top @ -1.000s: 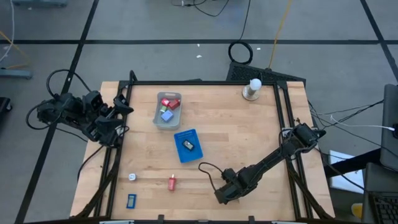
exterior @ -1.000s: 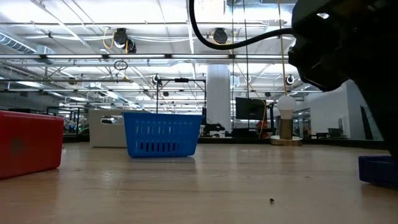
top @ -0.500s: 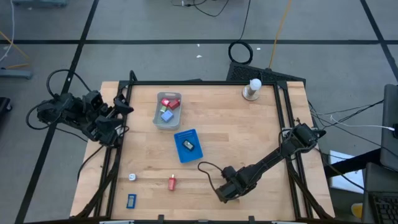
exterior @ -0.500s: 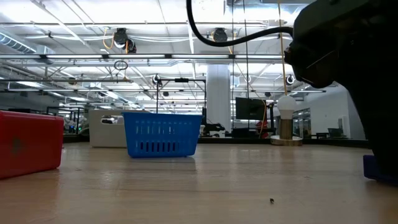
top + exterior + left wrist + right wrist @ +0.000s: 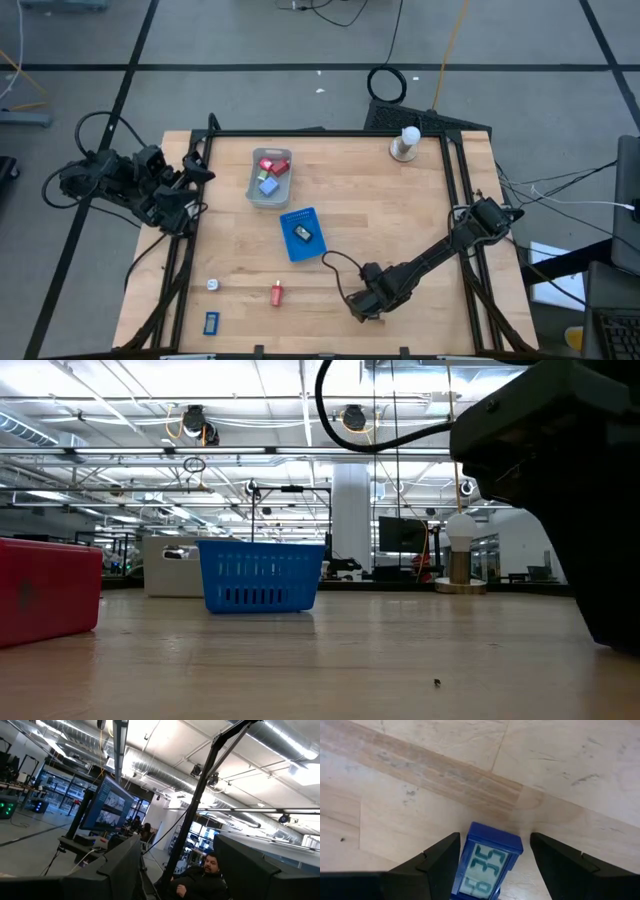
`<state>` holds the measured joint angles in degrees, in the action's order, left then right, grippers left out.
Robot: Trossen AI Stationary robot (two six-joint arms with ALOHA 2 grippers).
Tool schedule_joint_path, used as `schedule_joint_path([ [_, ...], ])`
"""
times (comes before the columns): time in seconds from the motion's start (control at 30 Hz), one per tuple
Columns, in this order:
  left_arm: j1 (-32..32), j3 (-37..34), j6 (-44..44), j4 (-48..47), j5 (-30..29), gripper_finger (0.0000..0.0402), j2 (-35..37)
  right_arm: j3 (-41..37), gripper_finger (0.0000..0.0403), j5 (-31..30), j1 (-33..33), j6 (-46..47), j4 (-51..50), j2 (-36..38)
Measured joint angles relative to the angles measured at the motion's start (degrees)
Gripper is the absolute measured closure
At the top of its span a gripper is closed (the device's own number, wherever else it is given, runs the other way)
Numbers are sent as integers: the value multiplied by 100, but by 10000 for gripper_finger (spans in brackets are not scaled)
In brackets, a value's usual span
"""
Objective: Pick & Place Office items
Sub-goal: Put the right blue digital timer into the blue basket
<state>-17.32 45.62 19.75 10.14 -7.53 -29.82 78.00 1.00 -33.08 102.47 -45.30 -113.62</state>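
Observation:
My right gripper (image 5: 364,304) is low over the table near its near edge, right of centre, and it is open. In the right wrist view its two fingers stand on either side of a small dark blue clock with a pale number display (image 5: 489,866) that lies flat on the wood. My right gripper (image 5: 494,842) hides this clock in the high view. More office items lie apart: a red piece (image 5: 277,294), a white piece (image 5: 212,285) and a dark blue piece (image 5: 211,322). My left gripper (image 5: 188,190) is open and waits at the table's left edge.
A grey tray (image 5: 252,190) holding red and pale blue pieces stands at far centre. A blue basket (image 5: 297,245) with a dark item in it lies just nearer than the tray. A white knob on a round base (image 5: 405,143) is at the far right. A cable loops beside my right gripper.
My right gripper has moved a little toward the table's far edge. In the low view it has come in front of the dark blue piece that showed beside it a second ago, and that piece is now hidden.

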Motion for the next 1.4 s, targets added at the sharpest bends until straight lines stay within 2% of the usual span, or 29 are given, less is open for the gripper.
schedule_joint_path([
  [0.5,0,1,-57,43,0,146,0,1,161,175,-111,423,461,5],
  [0.67,-1,1,-43,74,-2,146,0,297,168,231,-128,126,87,15],
  [0.9,-1,0,82,296,-38,146,0,832,195,-795,-283,-563,517,629],
  [1.17,0,1,301,480,-106,146,2,846,190,-2733,-603,-969,1017,1373],
  [1.23,0,1,456,243,-215,146,-11,841,188,-2959,-675,-1135,1238,1488],
  [1.4,-1,1,1086,-783,-473,146,-146,844,190,-3098,-730,-1951,1905,1719],
])
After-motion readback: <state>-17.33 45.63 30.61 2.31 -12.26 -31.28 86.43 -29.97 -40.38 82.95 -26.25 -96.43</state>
